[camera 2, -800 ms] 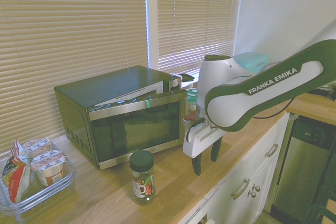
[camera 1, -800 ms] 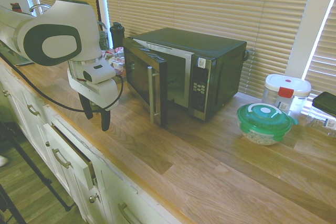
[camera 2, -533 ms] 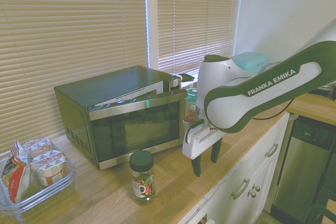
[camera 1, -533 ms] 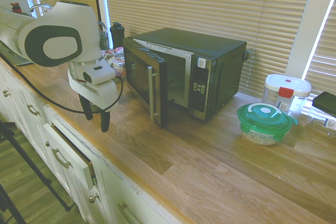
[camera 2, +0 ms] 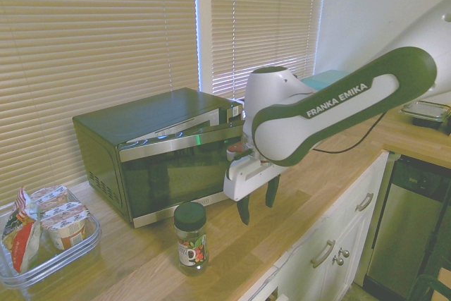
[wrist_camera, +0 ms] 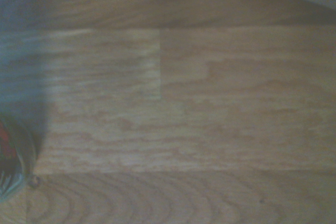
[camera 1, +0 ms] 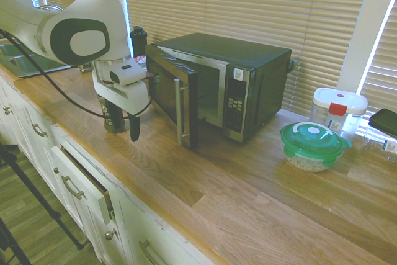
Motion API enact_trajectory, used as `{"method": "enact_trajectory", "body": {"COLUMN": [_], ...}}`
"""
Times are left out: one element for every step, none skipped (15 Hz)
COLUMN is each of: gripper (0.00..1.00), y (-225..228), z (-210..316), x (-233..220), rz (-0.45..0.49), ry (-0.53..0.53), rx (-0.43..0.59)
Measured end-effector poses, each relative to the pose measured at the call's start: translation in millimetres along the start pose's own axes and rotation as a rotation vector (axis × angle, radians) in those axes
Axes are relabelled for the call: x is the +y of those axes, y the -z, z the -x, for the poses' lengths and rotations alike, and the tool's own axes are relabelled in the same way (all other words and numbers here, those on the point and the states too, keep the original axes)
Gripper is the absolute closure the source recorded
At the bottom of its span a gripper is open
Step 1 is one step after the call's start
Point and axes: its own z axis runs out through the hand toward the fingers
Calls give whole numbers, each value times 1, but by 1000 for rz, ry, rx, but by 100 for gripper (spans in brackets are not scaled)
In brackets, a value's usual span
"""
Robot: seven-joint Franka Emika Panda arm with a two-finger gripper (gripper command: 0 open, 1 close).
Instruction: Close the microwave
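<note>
The black microwave [camera 1: 248, 82] with a steel front stands at the back of the wooden counter. Its dark glass door [camera 1: 170, 94] hangs ajar, swung out toward the counter's front, with the silver bar handle [camera 1: 180, 113] on its free edge. From the other side the door [camera 2: 187, 170] shows slanted off the body. My gripper [camera 1: 124, 123] points down just above the counter, open and holding nothing, a short way in front of the door's outer face and apart from it. Its fingers [camera 2: 244, 210] also hang beside a dark-lidded jar [camera 2: 190, 237].
The jar partly shows behind the gripper [camera 1: 110, 113] and at the wrist view's edge [wrist_camera: 10, 166]. A green-lidded bowl [camera 1: 312, 146] and a white container [camera 1: 338, 108] stand to the microwave's right. A black bottle [camera 1: 138, 40] and a snack tub [camera 2: 42, 234] flank it. A drawer [camera 1: 87, 184] is ajar.
The arm has swung in from the counter's front edge toward the microwave door, and the gripper now hangs closer to it. The door stands at the same angle.
</note>
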Motion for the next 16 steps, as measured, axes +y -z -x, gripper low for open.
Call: {"method": "enact_trajectory", "body": {"gripper": [0,0,0,0,0,0,0,0,0,0,0,0,0,0,0,0], "y": [5,13,22,33,45,54,60,64,63,60,56,53,52,51,53,57], "z": [-7,-13,-19,-25,-30,-36,-42,-50,-59,-68,-79,-89,-99,-109,-116,-123], "x": [-9,-18,-27,-36,-45,-54,-61,-68,-73,-78,-81,-85,-89,-93,-97,-102], "rz": [3,9,13,14,16,18,21,26,34,43,50,57,58,62,63,63], "ry": [-6,-11,-14,-18,-21,-25,-30,-36,-43,-51,-61,-71,-80,-88,-93,-98], "rx": [0,1,3,8,13,14,12,7,-1,-9,-16,-21,-21,-23,-23,-23]}}
